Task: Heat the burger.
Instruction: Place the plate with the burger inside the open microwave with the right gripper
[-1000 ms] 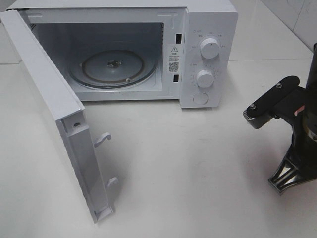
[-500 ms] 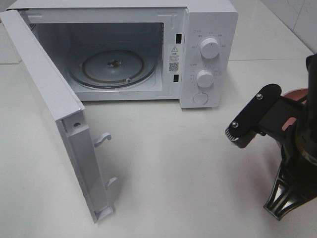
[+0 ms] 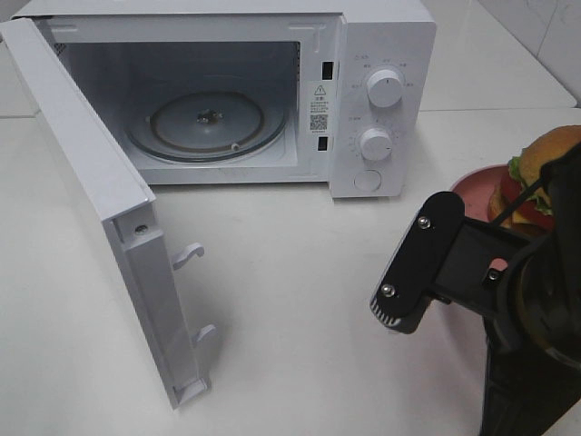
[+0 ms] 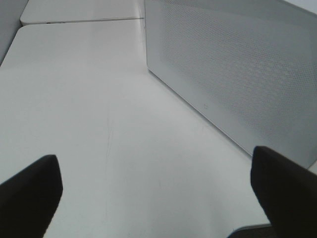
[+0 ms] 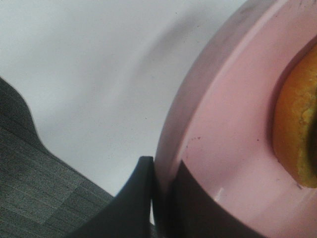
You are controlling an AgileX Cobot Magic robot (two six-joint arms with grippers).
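Burger [image 3: 548, 153] on pink plate [image 3: 474, 185]; turntable [image 3: 207, 123] in open microwave [image 3: 381, 36]

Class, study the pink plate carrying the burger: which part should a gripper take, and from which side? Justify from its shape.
Take the pink plate by its thin raised rim, coming in from outside the edge, one finger over and one under. The burger sits inward, leaving the rim bare. The right gripper pinches it just so.
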